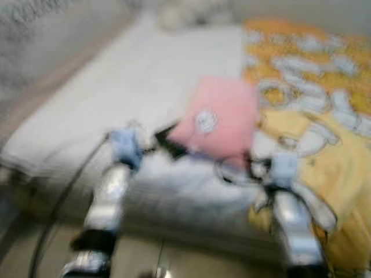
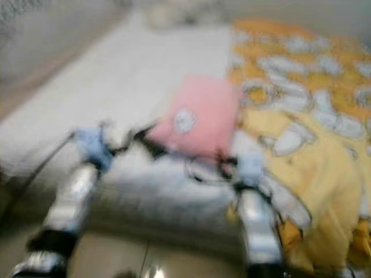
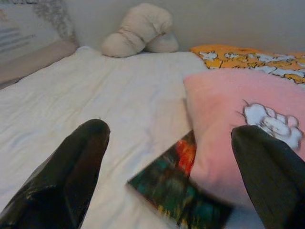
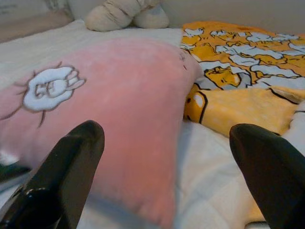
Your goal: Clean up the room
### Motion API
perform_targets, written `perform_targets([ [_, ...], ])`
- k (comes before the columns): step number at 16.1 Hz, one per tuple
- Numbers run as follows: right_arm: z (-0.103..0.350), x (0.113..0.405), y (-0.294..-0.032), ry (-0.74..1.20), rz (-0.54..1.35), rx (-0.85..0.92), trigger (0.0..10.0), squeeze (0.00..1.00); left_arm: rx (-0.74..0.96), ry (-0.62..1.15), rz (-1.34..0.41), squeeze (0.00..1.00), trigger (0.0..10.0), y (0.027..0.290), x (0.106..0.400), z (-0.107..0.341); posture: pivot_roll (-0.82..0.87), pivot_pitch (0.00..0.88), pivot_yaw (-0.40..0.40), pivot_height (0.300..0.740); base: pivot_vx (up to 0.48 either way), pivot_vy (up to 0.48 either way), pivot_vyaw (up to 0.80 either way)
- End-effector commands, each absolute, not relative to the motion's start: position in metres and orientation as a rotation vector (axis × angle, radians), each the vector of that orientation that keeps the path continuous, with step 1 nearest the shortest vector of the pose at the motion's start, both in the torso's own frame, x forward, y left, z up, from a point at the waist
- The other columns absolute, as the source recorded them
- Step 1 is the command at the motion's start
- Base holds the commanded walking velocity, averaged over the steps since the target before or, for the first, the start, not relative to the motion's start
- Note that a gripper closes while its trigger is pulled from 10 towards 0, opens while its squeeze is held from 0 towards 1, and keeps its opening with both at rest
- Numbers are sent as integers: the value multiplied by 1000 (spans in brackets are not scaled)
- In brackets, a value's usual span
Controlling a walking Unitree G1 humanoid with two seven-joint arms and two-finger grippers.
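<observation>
Although the head views are blurred, they show both arms reaching over the near edge of a bed (image 1: pixel 145 75) covered in a white sheet. The left hand (image 3: pixel 171 157) has its two black fingers (image 3: pixel 71 167) spread wide apart, with nothing between them. Just ahead of it, flat on the sheet, lies a dark, colourful book or card (image 3: pixel 178 195), one edge tucked under a pink pillow (image 1: pixel 217 119). The pillow sits ahead of that hand and toward the right hand's side, and it bears a small white cartoon patch. The right hand (image 4: pixel 167 162) is also open, fingers well apart and gripping nothing; the pillow lies directly in front of it, nearest its left finger (image 4: pixel 66 167). Beyond the right hand's other finger spreads a yellow and orange blanket (image 4: pixel 248 62) printed with white cartoon figures, touching the pillow's side. Far ahead of both hands, at the head of the bed, rests a cream stuffed toy (image 3: pixel 138 28) by the wall.
</observation>
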State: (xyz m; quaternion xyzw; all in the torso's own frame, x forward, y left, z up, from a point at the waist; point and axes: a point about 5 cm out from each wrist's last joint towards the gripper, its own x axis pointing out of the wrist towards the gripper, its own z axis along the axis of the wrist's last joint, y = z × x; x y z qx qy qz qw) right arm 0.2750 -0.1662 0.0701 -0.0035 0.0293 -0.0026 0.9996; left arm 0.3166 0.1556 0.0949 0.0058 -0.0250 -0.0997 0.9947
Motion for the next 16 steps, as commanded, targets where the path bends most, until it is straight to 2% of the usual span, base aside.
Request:
perform_targets([
  [1, 62, 267, -187, 95, -66, -28, 10000, 0, 6, -77, -280, 0, 10000, 131, 319, 102, 38, 0, -23, 740, 480, 0, 0],
  [5, 64, 267, -194, 94, -111, -30, 10000, 0, 3, -89, -368, 0, 10000, 118, 321, 107, 33, 0, -18, 740, 480, 0, 0],
  [7, 67, 276, -201, 127, -133, -23, 10000, 0, 85, -67, -289, 0, 10000, 122, 334, 112, 26, 0, -12, 740, 480, 0, 0],
  [9, 77, 294, -196, 152, -59, 39, 10000, 0, 100, 22, -228, 0, 10000, 127, 348, 112, 15, 0, -3, 740, 0, 0, 0],
  [10, 86, 312, -193, 199, 11, 139, 10000, 0, 63, 100, -303, 0, 10000, 124, 357, 114, 18, 0, -5, 740, 0, 0, 0],
  [12, 95, 327, -199, 237, 46, 257, 10000, 0, -12, 211, -444, 0, 10000, 121, 369, 121, 35, 0, -10, 740, 0, 0, 0],
  [14, 94, 335, -205, 290, 60, 337, 10000, 0, -57, 293, -493, 0, 10000, 125, 379, 129, 53, 0, -11, 740, 0, 0, 0],
  [16, 89, 343, -209, 361, 96, 373, 10000, 0, -99, 369, -471, 0, 10000, 133, 388, 135, 51, 0, -4, 740, 0, 0, 0],
])
